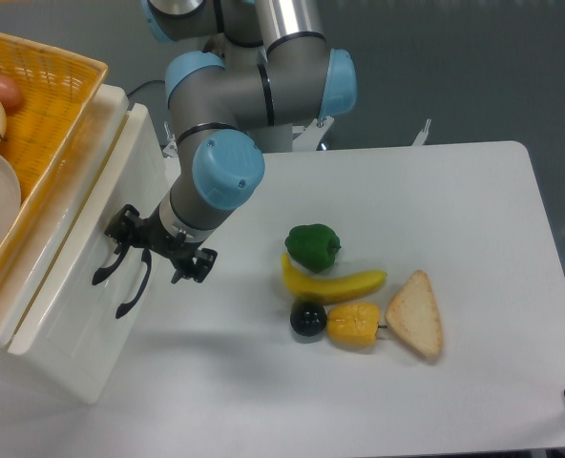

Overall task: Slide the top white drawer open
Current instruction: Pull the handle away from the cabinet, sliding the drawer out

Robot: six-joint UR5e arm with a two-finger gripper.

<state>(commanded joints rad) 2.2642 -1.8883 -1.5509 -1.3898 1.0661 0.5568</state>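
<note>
The small white cabinet stands at the left edge, front facing right. The top white drawer (111,181) is its upper one, and its curved black handle (106,268) sits left of the lower drawer's handle (133,290). My gripper (160,246) is high against the cabinet front with its jaws spread. The left finger (122,226) sits at the upper end of the top handle. The right finger (198,264) hangs free over the table. Nothing is clamped between them. The drawer front stands slightly out from the cabinet body.
A yellow wicker basket (68,91) holding fruit and a white plate sits on the cabinet. On the table (435,210) lie a green pepper (313,245), a banana (332,283), a black ball (308,319), a yellow pepper (354,323) and a bread slice (416,314).
</note>
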